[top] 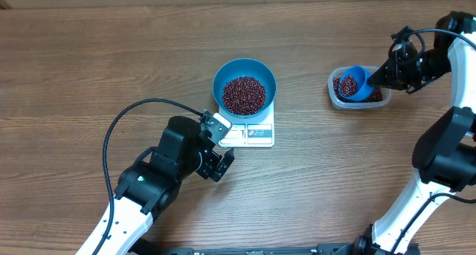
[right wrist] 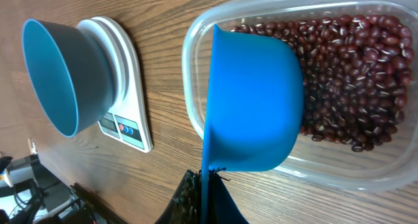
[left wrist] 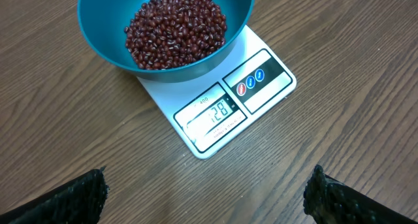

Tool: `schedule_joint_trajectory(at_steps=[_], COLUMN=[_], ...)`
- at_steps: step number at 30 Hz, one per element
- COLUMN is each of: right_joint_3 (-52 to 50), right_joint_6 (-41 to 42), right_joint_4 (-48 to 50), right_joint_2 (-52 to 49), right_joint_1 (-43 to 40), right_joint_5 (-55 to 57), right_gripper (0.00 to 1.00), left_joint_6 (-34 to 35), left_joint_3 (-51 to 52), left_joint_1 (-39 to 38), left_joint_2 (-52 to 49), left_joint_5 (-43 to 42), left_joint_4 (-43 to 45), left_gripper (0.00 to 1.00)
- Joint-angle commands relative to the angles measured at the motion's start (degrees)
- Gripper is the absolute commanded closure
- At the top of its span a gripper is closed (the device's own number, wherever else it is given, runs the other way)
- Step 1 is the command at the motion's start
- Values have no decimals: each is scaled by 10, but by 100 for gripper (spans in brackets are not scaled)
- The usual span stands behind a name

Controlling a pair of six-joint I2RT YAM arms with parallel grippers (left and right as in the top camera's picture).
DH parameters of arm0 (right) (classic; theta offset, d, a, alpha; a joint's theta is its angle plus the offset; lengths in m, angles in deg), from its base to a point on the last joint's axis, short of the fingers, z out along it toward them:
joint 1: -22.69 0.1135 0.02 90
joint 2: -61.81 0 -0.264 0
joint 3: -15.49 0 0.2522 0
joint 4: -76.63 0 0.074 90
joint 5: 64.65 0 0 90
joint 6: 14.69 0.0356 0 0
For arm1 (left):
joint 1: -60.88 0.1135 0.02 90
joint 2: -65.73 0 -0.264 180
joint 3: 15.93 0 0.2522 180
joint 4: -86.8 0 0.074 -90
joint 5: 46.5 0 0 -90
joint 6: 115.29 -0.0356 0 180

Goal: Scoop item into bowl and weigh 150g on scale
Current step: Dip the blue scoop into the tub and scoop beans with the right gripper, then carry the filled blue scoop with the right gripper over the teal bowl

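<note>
The light blue bowl (top: 223, 76) sits on the white scale (top: 259, 134) and holds a heap of red-brown beans (top: 244, 95). In the left wrist view the bowl (left wrist: 98, 44), its beans (left wrist: 175, 28) and the scale (left wrist: 268, 96) lie ahead of my left gripper (left wrist: 209, 199), which is open over bare table. That gripper (top: 220, 148) hovers just left of the scale's display end. My right gripper (right wrist: 206, 201) is shut on the handle of a blue scoop (right wrist: 255, 106). The scoop (top: 358, 82) carries beans and hangs over the clear tub (top: 333, 91).
The clear plastic tub (right wrist: 366, 168) holds many loose beans (right wrist: 356, 74) at the right of the table. A black cable (top: 111, 136) loops beside the left arm. The right arm's base (top: 446, 158) stands at the bottom edge, right of centre.
</note>
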Motion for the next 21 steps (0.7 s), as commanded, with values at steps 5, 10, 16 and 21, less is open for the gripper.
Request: schedule_joint_trajectory(at_steps=[5,10,16,21], right_joint_3=[2,5,20,33], right_joint_6=[-10,-11,-18,-73], right_joint_4=[2,2,-13,-56], right_joint_2=[23,23,23,23], right_joint_1=[-5,-8,-23,-29], right_joint_5=[-32,-40,-78,-155], right_gripper=[96,96,96,96], left_joint_6=[5,5,5,5], left_joint_3=[4,4,4,4], left_joint_1=[-4,-4,-4,-4], left_joint_2=[-4,-4,-4,-4], left_joint_5=[2,2,2,2], left_joint_4=[0,0,0,0], left_gripper=[0,0,0,0])
